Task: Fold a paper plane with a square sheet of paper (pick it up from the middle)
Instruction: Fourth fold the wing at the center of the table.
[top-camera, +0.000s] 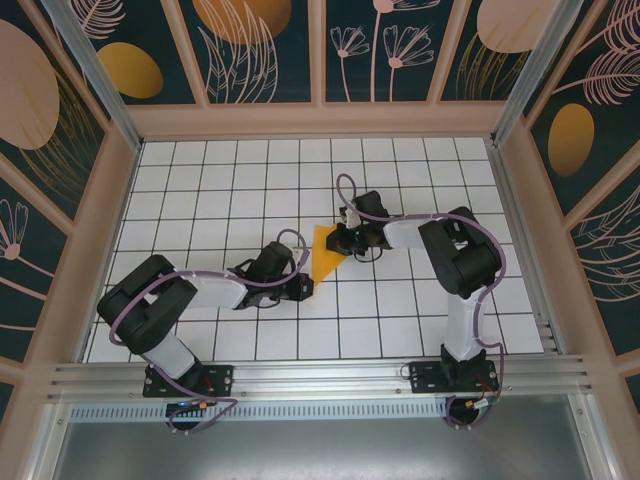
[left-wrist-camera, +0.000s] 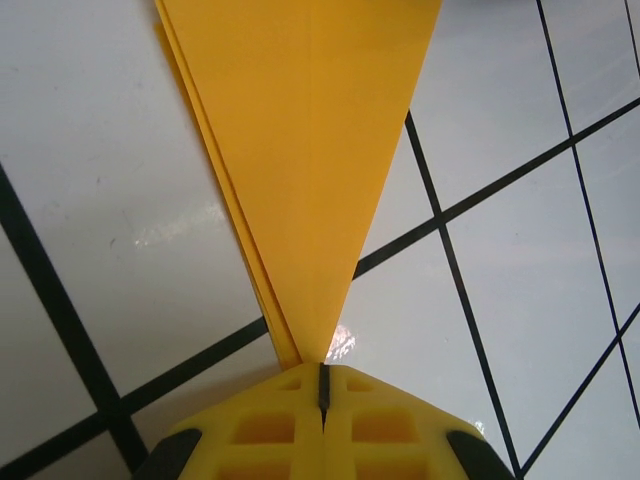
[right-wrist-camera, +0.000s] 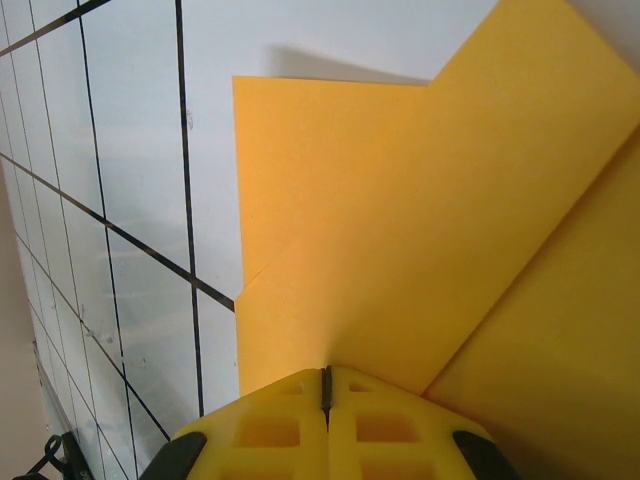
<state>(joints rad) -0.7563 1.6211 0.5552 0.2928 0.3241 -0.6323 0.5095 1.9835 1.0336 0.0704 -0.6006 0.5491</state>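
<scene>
In the centre of the top view the paper plane (top-camera: 325, 255), a narrow pointed wedge of layered orange-yellow paper, runs from lower left to upper right over the white gridded table (top-camera: 200, 190), its sharp tip pinched in the closed left claw (left-wrist-camera: 323, 373), its wide end pressed down under the closed right claw (right-wrist-camera: 325, 376).
</scene>
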